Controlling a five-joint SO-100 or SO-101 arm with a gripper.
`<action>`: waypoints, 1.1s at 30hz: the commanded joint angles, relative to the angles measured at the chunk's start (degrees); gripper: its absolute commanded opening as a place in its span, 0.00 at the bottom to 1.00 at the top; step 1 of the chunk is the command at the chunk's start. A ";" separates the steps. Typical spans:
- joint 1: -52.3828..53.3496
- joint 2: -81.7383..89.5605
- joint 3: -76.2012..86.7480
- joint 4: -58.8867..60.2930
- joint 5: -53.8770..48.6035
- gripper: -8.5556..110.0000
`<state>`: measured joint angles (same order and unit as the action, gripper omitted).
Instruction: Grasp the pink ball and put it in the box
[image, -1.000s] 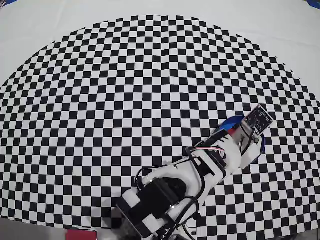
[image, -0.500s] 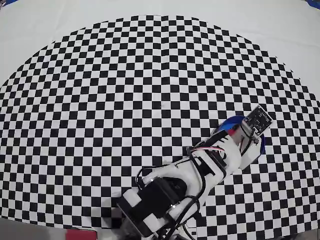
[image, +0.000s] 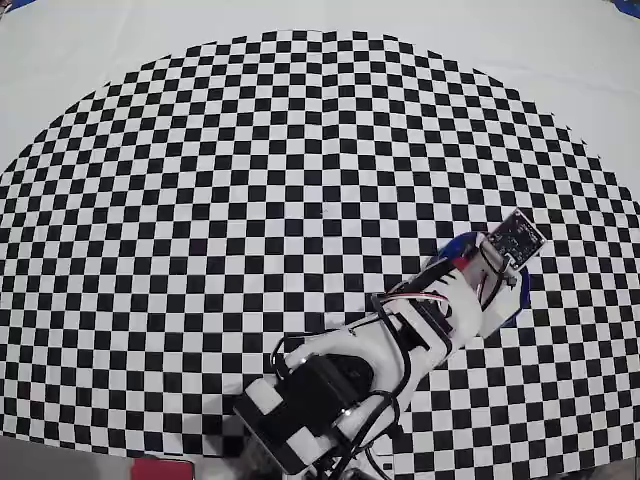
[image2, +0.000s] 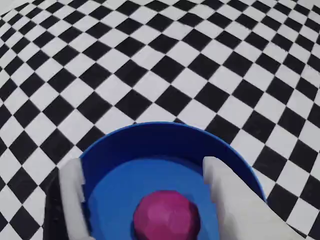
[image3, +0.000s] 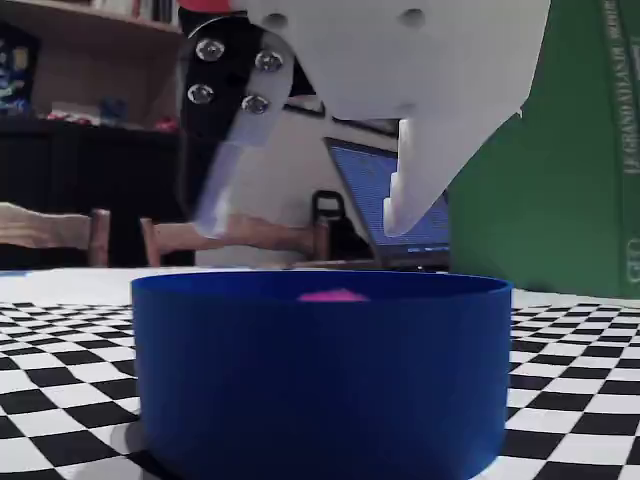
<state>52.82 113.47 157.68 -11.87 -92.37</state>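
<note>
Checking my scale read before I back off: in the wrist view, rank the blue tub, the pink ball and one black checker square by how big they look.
1. Blue tub, largest.
2. Pink ball, cut off by the bottom edge.
3. Black checker square, smallest, though it lies farther from the camera, so ball versus square is less sure.

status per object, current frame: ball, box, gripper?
pink ball: resting inside the box, free of the fingers; only its top shows over the rim in the fixed view.
box: upright on the checkered mat, holding the ball.
gripper: open, above the box, one finger on either side of the ball, holding nothing.
</note>
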 joint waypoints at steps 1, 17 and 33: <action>-0.62 0.79 -2.37 -1.49 -0.18 0.35; -12.48 19.25 -1.58 -0.09 18.28 0.34; -36.39 60.64 0.09 32.34 76.64 0.07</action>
<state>19.51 168.75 157.76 13.10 -20.74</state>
